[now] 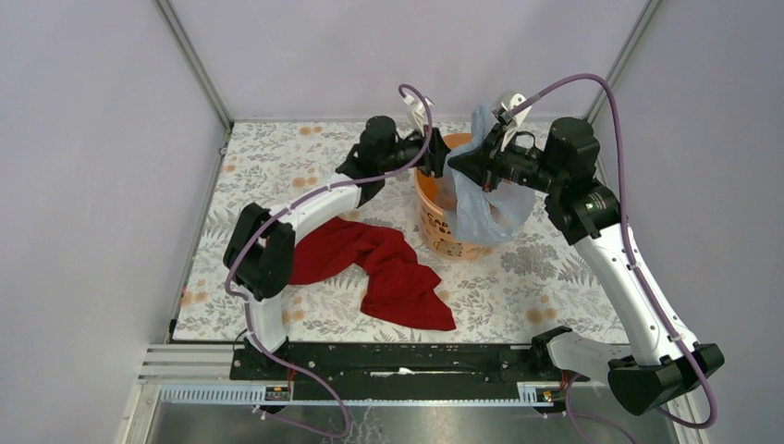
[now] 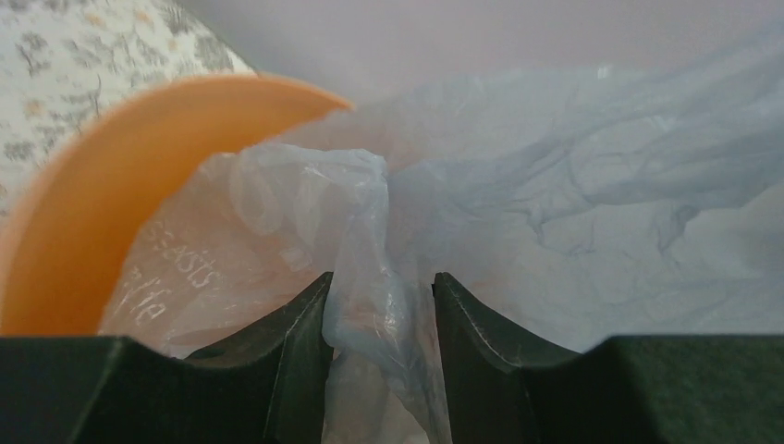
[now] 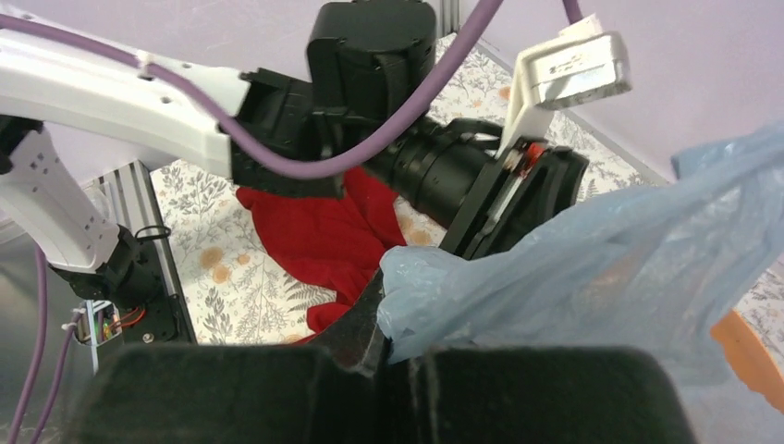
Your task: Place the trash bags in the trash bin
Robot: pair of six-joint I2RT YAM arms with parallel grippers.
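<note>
The pale-blue trash bag (image 1: 490, 208) hangs over the rim and right side of the orange trash bin (image 1: 436, 229), with part of it raised above the rim. My left gripper (image 1: 433, 159) is at the bin's far-left rim. In the left wrist view its fingers (image 2: 298, 342) are closing on a bunched fold of the bag (image 2: 555, 185), with the bin's rim (image 2: 111, 213) to the left. My right gripper (image 1: 464, 165) is above the bin. In the right wrist view it (image 3: 393, 347) is shut on an edge of the bag (image 3: 573, 268), and a bit of the bin (image 3: 744, 342) shows at the right.
A large red cloth (image 1: 379, 264) lies on the floral table cover left of the bin and also shows in the right wrist view (image 3: 314, 222). The two grippers are close together over the bin. The left arm's wrist (image 3: 407, 166) takes up part of the right wrist view. Walls enclose the table.
</note>
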